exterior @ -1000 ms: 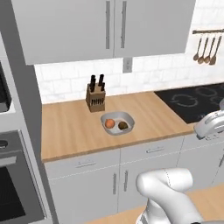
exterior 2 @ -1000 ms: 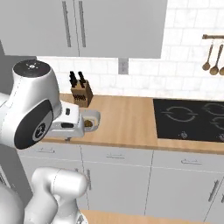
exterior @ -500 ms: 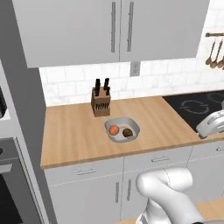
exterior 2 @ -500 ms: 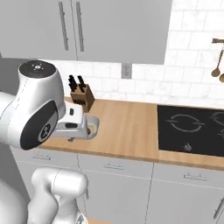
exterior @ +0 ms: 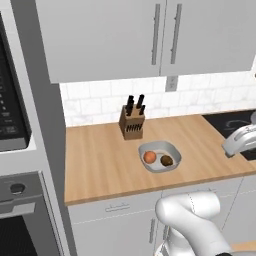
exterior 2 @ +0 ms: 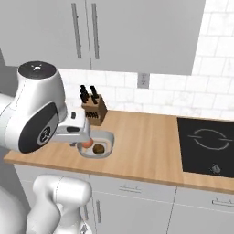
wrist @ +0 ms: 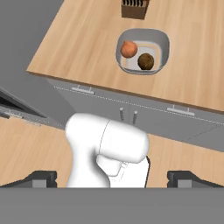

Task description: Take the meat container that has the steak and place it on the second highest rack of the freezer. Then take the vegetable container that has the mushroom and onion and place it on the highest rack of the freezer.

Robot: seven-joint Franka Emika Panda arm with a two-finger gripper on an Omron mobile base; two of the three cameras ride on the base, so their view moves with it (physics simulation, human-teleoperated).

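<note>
The shallow grey vegetable container (exterior: pixel 160 156) sits near the wooden counter's front edge (exterior: pixel 150 187), holding the orange-tan onion (exterior: pixel 149 157) beside the dark brown mushroom (exterior: pixel 166 160). Bare wood lies open on either side, with the wooden knife block (exterior: pixel 132 123) just behind. The two-finger gripper (wrist: pixel 112 178) is spread wide, holding nothing; no writing is readable.

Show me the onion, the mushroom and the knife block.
onion (exterior: pixel 149 157), left base view, its round top.
mushroom (exterior: pixel 166 160), left base view, middle of the dark lump.
knife block (exterior: pixel 132 124), left base view, its wooden front face.

No text, label, brand, number or sign can be read anywhere.
</note>
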